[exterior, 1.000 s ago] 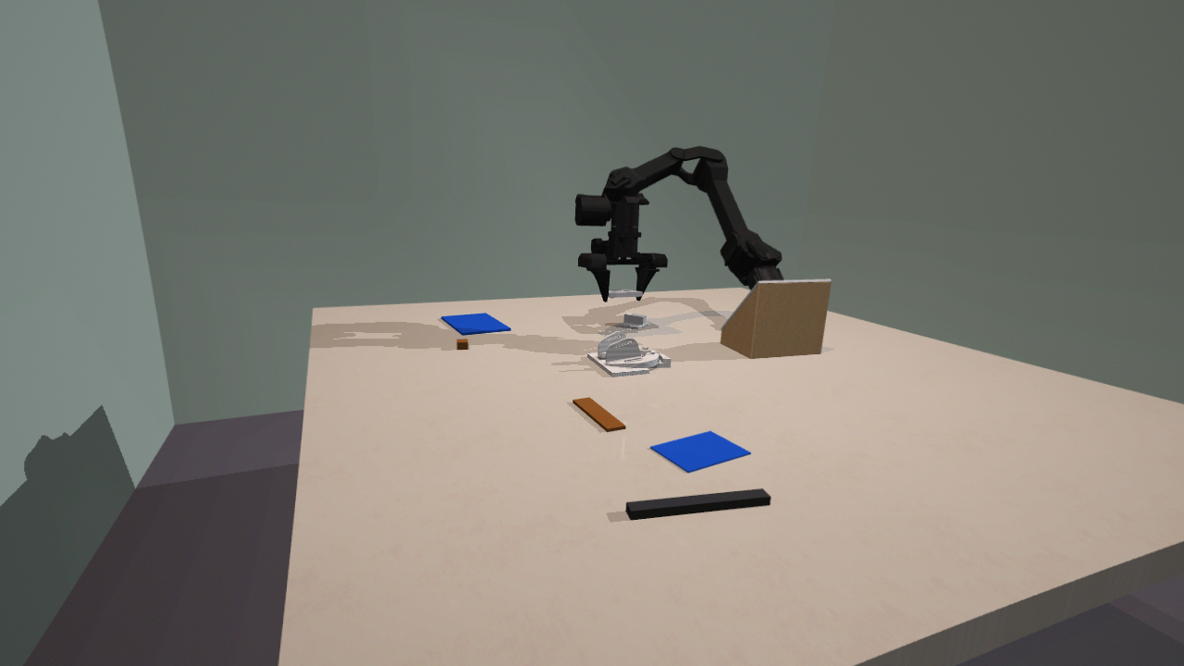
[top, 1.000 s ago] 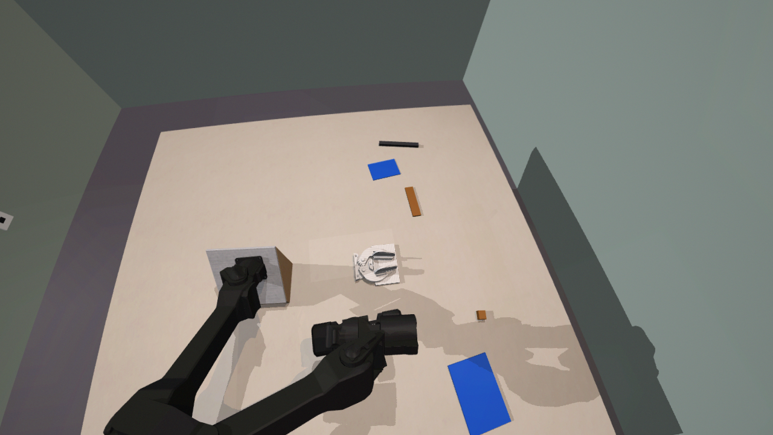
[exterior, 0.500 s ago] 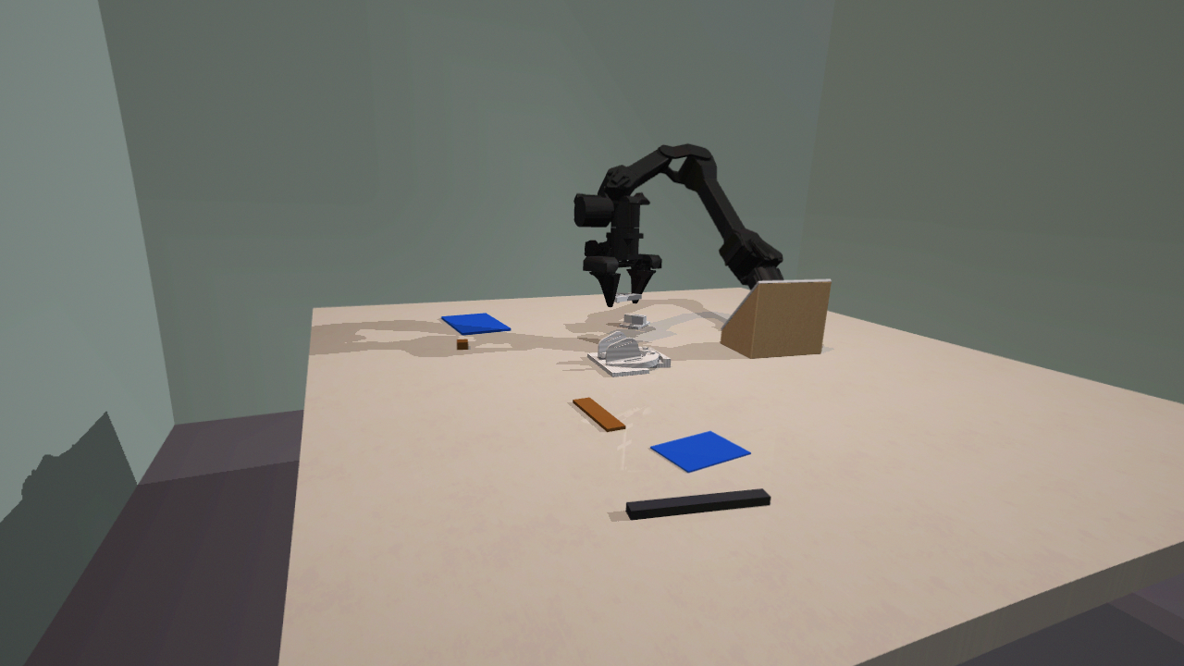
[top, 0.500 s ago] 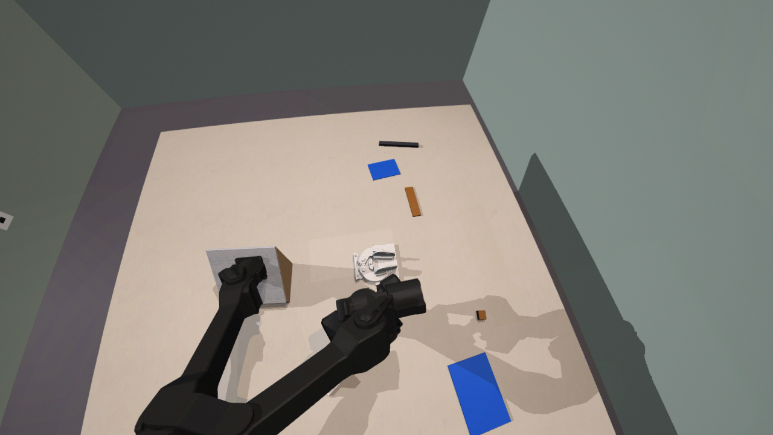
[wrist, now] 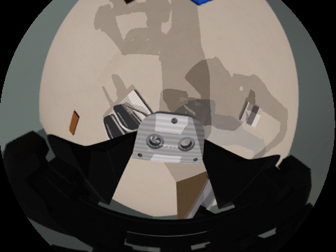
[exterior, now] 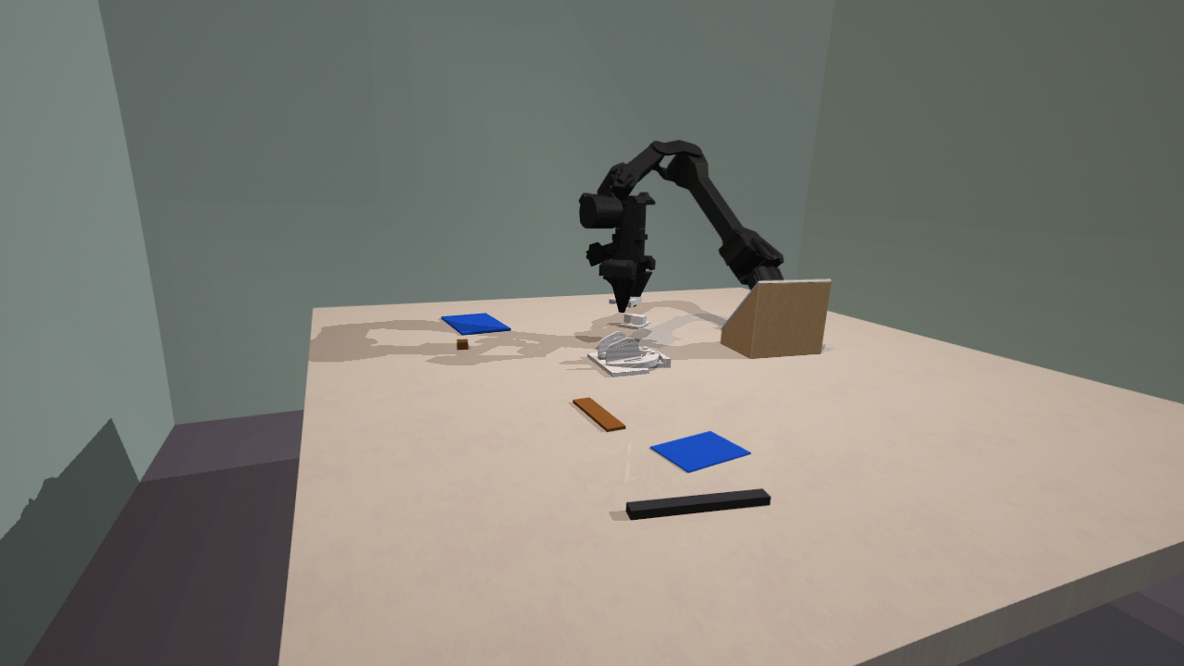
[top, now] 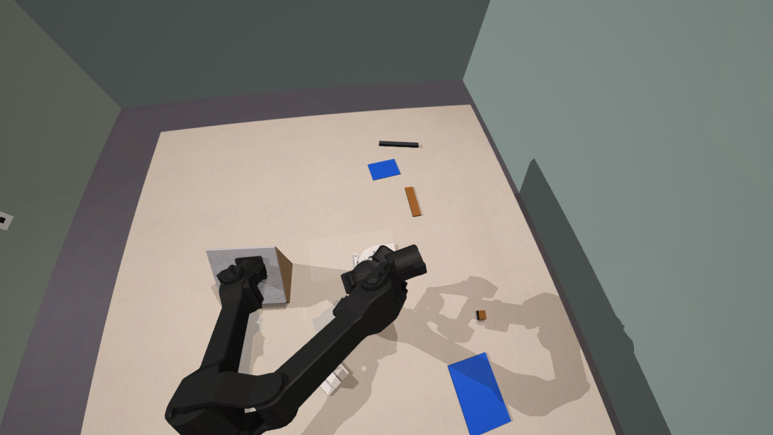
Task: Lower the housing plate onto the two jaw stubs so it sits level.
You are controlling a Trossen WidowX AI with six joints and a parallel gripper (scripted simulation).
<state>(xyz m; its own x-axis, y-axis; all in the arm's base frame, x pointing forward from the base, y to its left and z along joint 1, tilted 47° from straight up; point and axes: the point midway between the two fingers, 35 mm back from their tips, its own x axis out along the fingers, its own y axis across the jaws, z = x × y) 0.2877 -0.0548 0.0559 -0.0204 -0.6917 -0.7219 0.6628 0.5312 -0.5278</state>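
Note:
My gripper (wrist: 169, 138) (exterior: 629, 306) is shut on the housing plate (wrist: 169, 127), a light grey plate with two large round holes and a few small ones. In the exterior view the plate (exterior: 634, 301) is held in the air, above and behind the white base assembly (exterior: 631, 357). In the wrist view the assembly (wrist: 136, 101) lies below and left of the plate, partly hidden by the plate and the left finger. In the top view the arm covers most of the assembly (top: 372, 252) and hides the fingers. The two jaws (wrist: 122, 119) (exterior: 616, 348) stand on the assembly; their stubs cannot be made out.
A small white block-like stand (top: 334, 378) (exterior: 635, 320) (wrist: 251, 114) is on the table. A wedge block (top: 284, 275) (exterior: 786, 321) stands beside the arm base. Two blue sheets (top: 384, 169) (top: 478, 394), an orange bar (top: 412, 202), a black bar (top: 398, 144) and a small brown cube (top: 481, 315) lie around.

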